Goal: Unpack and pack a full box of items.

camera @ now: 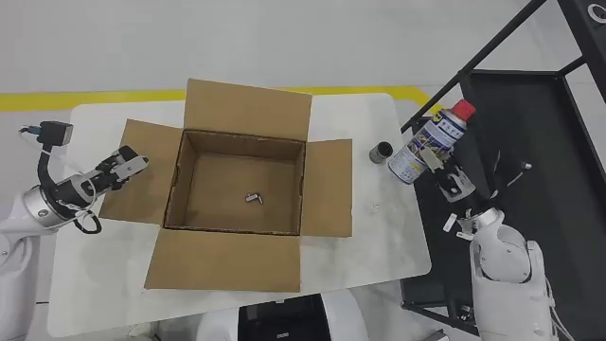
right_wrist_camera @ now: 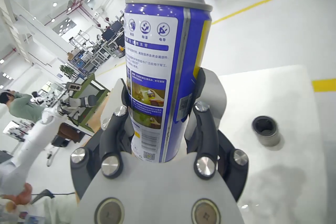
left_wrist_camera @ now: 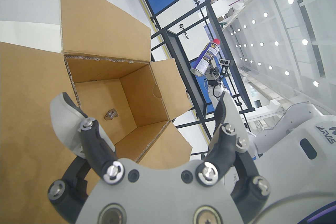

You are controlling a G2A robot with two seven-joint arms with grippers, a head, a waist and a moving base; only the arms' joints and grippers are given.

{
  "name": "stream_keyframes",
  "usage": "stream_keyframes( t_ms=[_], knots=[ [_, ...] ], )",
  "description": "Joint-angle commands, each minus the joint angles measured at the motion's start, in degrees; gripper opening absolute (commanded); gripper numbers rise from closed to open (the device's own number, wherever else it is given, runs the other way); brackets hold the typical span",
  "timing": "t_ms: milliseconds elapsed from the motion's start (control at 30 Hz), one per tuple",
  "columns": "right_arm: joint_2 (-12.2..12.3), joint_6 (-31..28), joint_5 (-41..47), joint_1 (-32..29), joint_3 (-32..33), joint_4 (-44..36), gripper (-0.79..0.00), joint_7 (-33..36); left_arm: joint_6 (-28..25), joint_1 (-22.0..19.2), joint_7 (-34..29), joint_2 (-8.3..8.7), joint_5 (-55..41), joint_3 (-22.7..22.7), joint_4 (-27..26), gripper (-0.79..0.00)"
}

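So my right gripper [right_wrist_camera: 162, 95] is clamped low on the spray can [camera: 428, 140], tilted out at 3 o'clock of the box [camera: 241, 142] by the counter [camera: 379, 237] edge, left gripper [left_wrist_camera: 141, 104] spread empty at 9, and I'm worried that top-heavy can twists loose or clips a flap [camera: 329, 188].

- Top view looks straight down on the tabletop [camera: 383, 237], box [camera: 227, 175] and can [camera: 426, 144].
- Left wrist view looks past its jaws into that box, can far off.
- Right wrist view sees the can close up.
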Motion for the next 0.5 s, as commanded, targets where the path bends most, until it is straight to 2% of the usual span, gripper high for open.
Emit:
stream_keyframes(
  t_ms=[0,100,167,433,467],
  knots=[
    [0.2,-6.1,-5.8,1.3,1.1,5.6,-0.785,-3.3,0.0,0.0,0.0,0.00,0.0,0.0,0.0,0.000],
    [0.4,-9.8,-14.1,3.3,2.4,11.5,-0.785,-9.1,0.0,0.0,0.0,0.00,0.0,0.0,0.0,0.000],
    [0.2,-9.8,-19.6,4.1,2.3,14.6,-0.785,-15.4,0.0,0.0,0.0,0.00,0.0,0.0,0.0,0.000],
    [0.4,-8.8,-49.5,6.2,0.8,24.9,-0.785,-47.1,0.0,0.0,0.0,0.00,0.0,0.0,0.0,0.000],
    [0.5,-8.3,-51.8,6.3,0.5,25.7,-0.785,-49.5,0.0,0.0,0.0,0.00,0.0,0.0,0.0,0.000]
  ],
)
